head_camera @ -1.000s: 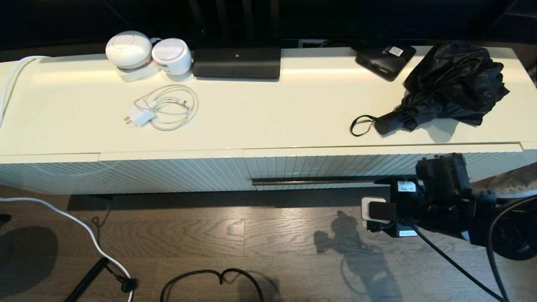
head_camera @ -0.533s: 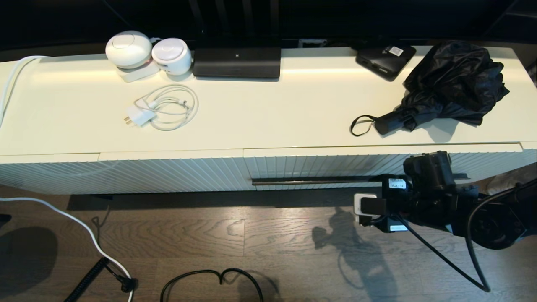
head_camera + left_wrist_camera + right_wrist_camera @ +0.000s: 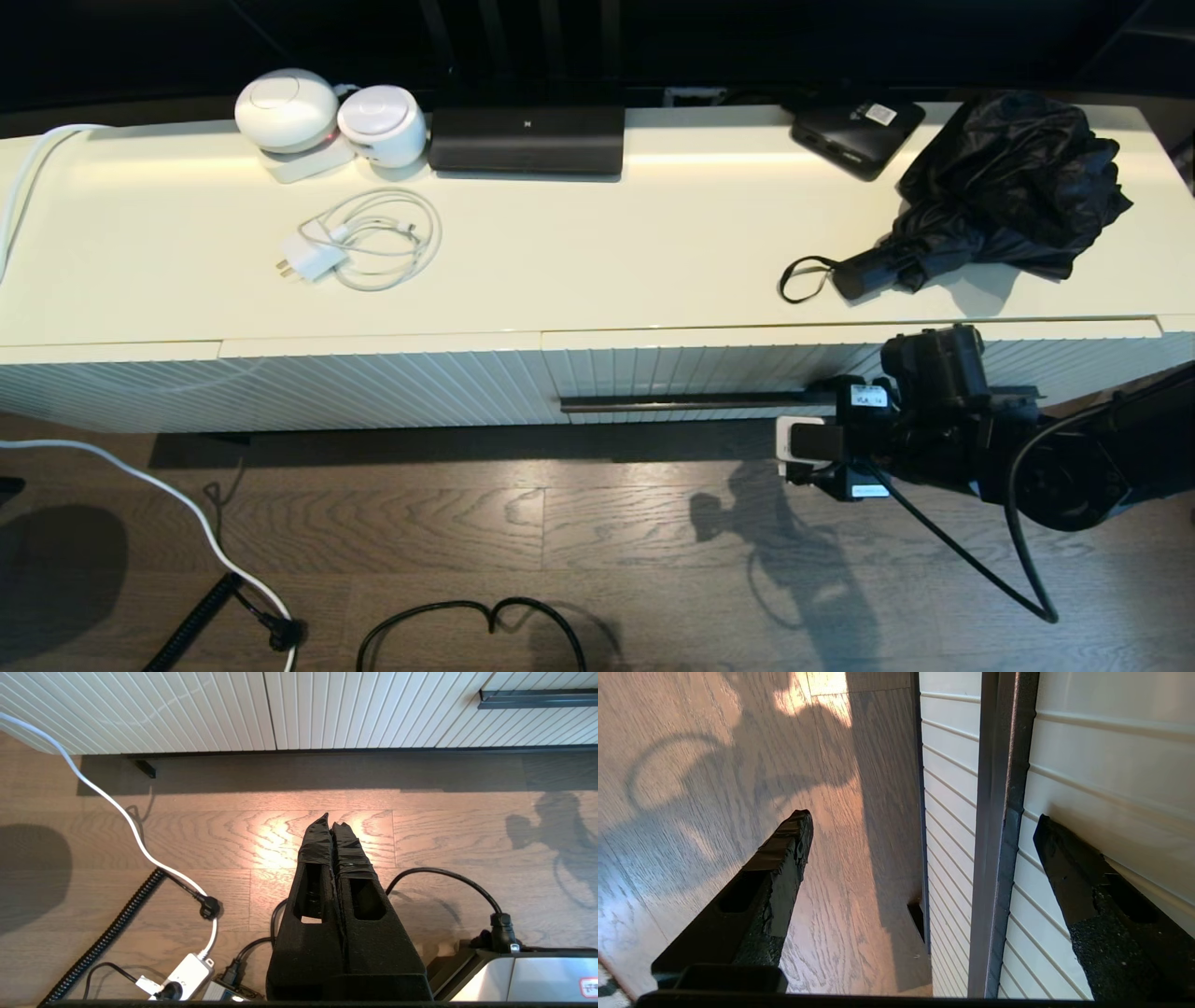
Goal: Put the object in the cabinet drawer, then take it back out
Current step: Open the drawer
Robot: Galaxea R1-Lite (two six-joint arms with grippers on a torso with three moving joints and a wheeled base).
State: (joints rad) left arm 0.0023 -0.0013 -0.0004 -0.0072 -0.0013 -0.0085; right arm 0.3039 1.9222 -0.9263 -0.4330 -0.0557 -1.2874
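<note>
The black folding umbrella (image 3: pixel 1013 173) lies on the cabinet top at the far right. Its short handle (image 3: pixel 864 273) and wrist loop (image 3: pixel 801 278) point left. Below it the ribbed cream drawer (image 3: pixel 747 366) is shut, its long dark handle bar (image 3: pixel 691 403) running across the front. My right arm (image 3: pixel 934 420) hangs in front of the drawer's right part. My right gripper (image 3: pixel 922 819) is open, and the handle bar (image 3: pixel 999 812) passes between its fingers, one finger (image 3: pixel 1064 868) near the ribbed front. My left gripper (image 3: pixel 331 822) is shut on nothing, well above the floor.
A flat black box with a white sticker (image 3: pixel 857 131) sits behind the umbrella. A long black box (image 3: pixel 527 138), two white round devices (image 3: pixel 285 107) and a white charger with cable (image 3: pixel 359 238) lie further left. White (image 3: pixel 187 504) and black cables (image 3: pixel 467 616) cross the wooden floor.
My right arm has moved left and down towards the drawer front, closing in on the handle bar. The umbrella and drawer have not moved.
</note>
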